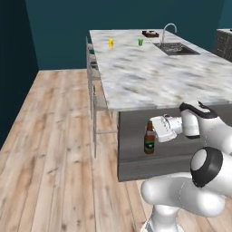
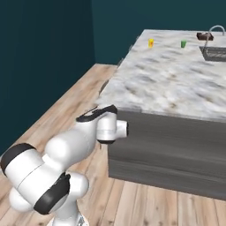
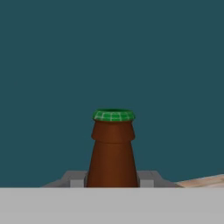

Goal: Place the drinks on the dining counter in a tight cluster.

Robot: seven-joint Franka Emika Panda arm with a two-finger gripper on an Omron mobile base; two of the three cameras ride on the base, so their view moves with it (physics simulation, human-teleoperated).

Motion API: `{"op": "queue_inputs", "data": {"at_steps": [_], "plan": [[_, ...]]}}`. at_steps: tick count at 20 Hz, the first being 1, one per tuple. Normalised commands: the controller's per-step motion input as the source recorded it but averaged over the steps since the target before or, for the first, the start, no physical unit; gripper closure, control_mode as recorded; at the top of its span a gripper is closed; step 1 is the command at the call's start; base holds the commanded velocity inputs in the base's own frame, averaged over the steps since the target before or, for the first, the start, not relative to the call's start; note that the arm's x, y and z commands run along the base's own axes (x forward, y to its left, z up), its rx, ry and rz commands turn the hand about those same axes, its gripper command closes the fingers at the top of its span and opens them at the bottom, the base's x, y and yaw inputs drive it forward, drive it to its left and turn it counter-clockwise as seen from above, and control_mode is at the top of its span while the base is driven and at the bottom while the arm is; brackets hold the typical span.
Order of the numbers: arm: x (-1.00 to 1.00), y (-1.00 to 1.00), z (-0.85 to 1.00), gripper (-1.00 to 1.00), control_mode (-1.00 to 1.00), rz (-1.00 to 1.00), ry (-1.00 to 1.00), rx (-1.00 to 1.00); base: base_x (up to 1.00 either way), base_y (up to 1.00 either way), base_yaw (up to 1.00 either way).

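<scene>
Beer bottle upright, pinched in the claw, hanging in the air beside the island's dark side, below the marble surface edge, over the wood floor.

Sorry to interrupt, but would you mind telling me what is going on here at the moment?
The robot arm has its gripper shut on a brown beer bottle, holding it upright in the air beside the dark end wall of the dining counter, below its marble top. In the hand view the bottle's cap looks green. A yellow cup and a green cup stand at the far end of the counter, near the sink.
</scene>
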Motion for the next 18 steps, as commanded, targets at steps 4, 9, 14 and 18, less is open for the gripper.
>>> {"op": "queue_inputs", "data": {"at_steps": [4,9,14,18], "plan": [[0.0,0.0,0.0,1.0,1.0,0.0,0.0,0.0,0.69,-0.11,0.0],[0.0,0.0,0.0,1.0,1.0,0.0,0.0,0.0,0.6,-0.07,0.0],[0.0,0.0,0.0,1.0,1.0,0.0,0.0,0.0,0.53,-0.03,0.0],[0.0,0.0,0.0,1.0,1.0,0.0,0.0,0.0,0.47,-0.01,-0.16]]}}
